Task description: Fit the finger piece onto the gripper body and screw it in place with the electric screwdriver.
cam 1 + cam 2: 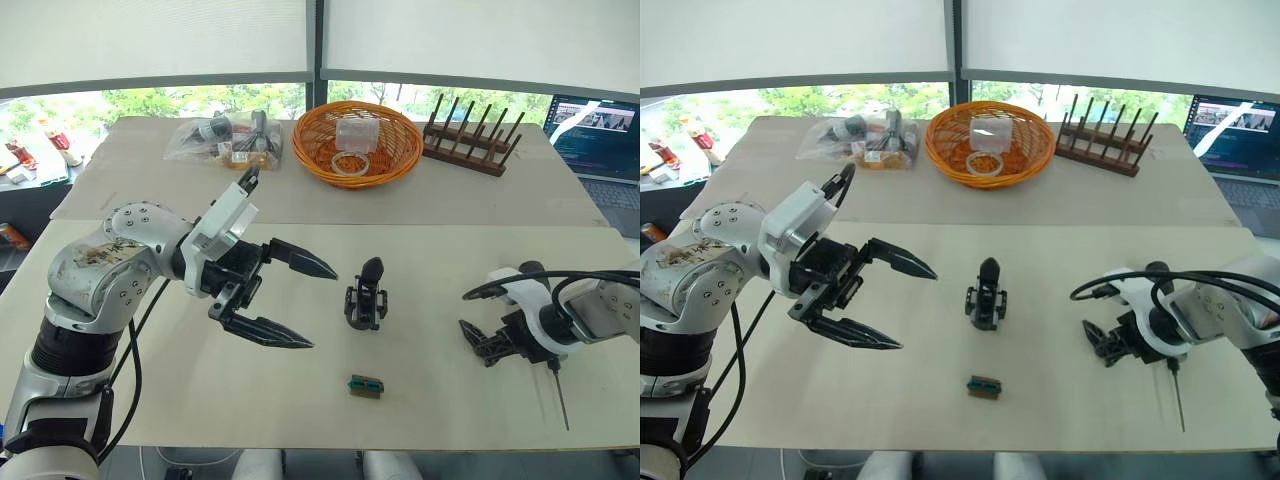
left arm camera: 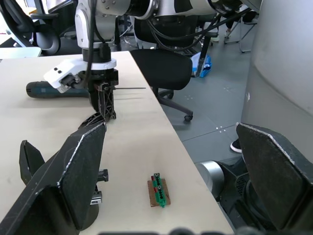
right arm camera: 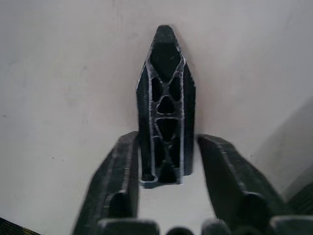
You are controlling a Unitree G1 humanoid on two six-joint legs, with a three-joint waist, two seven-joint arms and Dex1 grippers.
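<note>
R pincer (image 3: 166, 161): down on counter (image 1: 150, 400), fingers straddling finger piece (image 3: 165, 105), not clamped.
L pincer (image 1: 300, 305): wide open, empty.
Risk: piece could skid sideways if squeeze lands off-centre.

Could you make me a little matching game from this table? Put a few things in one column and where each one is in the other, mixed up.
Things:
1. gripper body
2. finger piece
3. small green-and-black block
4. orange basket

Places:
A. on the far table, beside a wooden rack
B. lying flat between the right tool's fingers
C. upright mid-table, between the two arms
D. flat near the table's front edge

Pairs: 1-C, 2-B, 3-D, 4-A
</note>
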